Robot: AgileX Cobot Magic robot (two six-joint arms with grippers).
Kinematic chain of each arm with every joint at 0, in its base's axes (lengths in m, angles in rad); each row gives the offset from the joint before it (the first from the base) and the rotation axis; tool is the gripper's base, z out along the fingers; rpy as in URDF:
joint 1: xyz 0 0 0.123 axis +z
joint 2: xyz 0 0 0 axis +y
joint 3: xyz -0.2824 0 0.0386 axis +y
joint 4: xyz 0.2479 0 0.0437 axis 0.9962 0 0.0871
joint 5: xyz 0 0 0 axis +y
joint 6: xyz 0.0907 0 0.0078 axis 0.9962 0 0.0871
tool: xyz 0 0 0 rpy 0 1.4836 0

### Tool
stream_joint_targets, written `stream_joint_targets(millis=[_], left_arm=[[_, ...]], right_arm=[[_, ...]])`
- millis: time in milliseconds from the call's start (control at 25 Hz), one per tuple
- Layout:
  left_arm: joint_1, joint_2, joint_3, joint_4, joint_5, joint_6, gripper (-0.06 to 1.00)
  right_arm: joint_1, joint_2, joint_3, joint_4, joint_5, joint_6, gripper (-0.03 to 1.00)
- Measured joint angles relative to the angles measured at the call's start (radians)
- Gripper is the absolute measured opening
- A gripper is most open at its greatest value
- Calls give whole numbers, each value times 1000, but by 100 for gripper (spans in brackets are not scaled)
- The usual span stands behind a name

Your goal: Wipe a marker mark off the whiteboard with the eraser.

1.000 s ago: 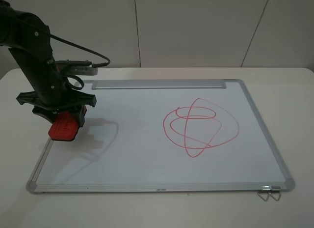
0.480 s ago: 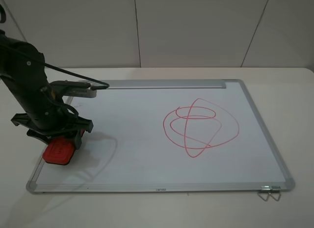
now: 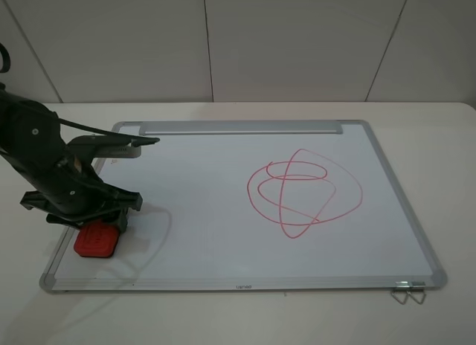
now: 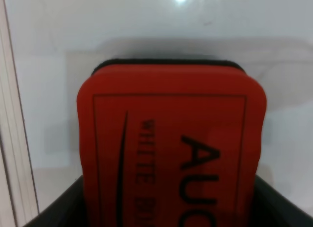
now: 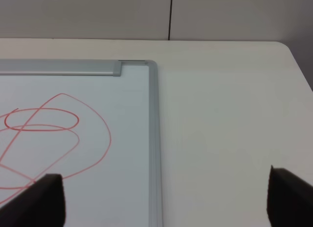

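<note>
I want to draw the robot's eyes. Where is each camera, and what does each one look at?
High camera: above the table's front, looking down at the whiteboard; shows the left arm.
Left wrist camera: on the left arm, looking along the left gripper at the eraser.
Right wrist camera: looks at the board's far corner; the right gripper fingertips show.
Shared: the red oval drawing.

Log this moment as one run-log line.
left gripper: shut on eraser | eraser: near-left corner of whiteboard | oval drawing: unwiped | right gripper: open, off board
</note>
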Motion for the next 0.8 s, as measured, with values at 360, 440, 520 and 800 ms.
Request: stream_joint_targets(millis=[360,440,520,800], left_arm=[[0,-1,0,4,-19,-1,71],[0,-15,0,4,-19,-1,75],[0,-54,1,4,-15,-1,77],[93,-486,1,16,111,77,77]], right_arm=[[0,0,0,0,0,0,71],[0,0,0,0,0,0,71],[0,0,0,0,0,0,71],[0,0,0,0,0,0,71]])
